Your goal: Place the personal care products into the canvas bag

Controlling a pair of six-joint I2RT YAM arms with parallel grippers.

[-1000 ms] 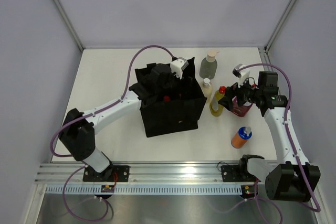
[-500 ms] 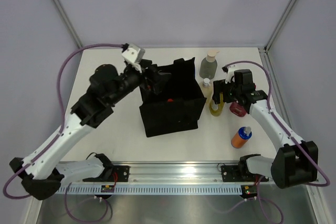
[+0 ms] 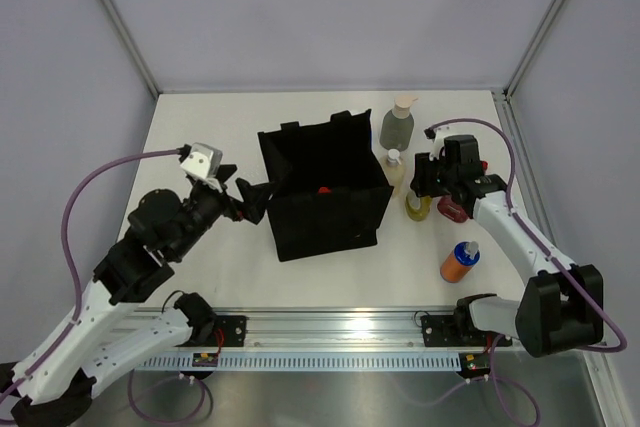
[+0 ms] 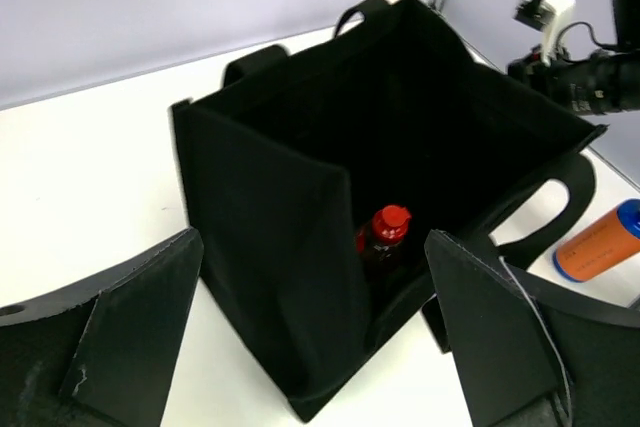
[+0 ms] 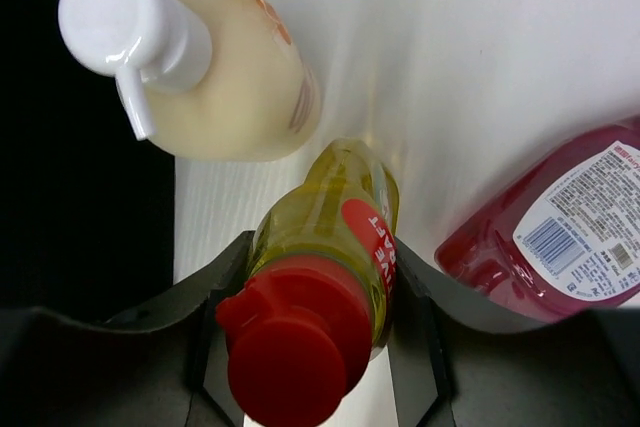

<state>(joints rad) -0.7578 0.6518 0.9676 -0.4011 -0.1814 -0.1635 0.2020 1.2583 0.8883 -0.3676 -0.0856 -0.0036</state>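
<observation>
The canvas bag [image 3: 322, 209] stands open mid-table, and a red-capped bottle [image 4: 386, 234] lies inside it. My left gripper [image 3: 250, 200] hovers open just left of the bag, with nothing between its fingers [image 4: 130, 332]. Right of the bag, my right gripper [image 3: 419, 194] is shut on the yellow red-capped bottle [image 5: 318, 282], which stands upright with both pads against its sides. Beside it are the cream white-capped bottle [image 5: 225, 77] and the flat dark red bottle [image 5: 560, 232]. The grey-green pump bottle [image 3: 397, 127] stands behind them. The orange blue-capped bottle [image 3: 460, 262] is nearer the front.
The bag's right wall [image 5: 70, 147] stands close to the left of the yellow bottle and the cream one. The orange bottle [image 4: 598, 243] shows beyond the bag's far corner in the left wrist view. A metal rail [image 3: 330, 332] runs along the near table edge.
My left arm has pulled back from over the bag to its left side, still open. My right gripper has moved in on the yellow bottle and closed on it.
</observation>
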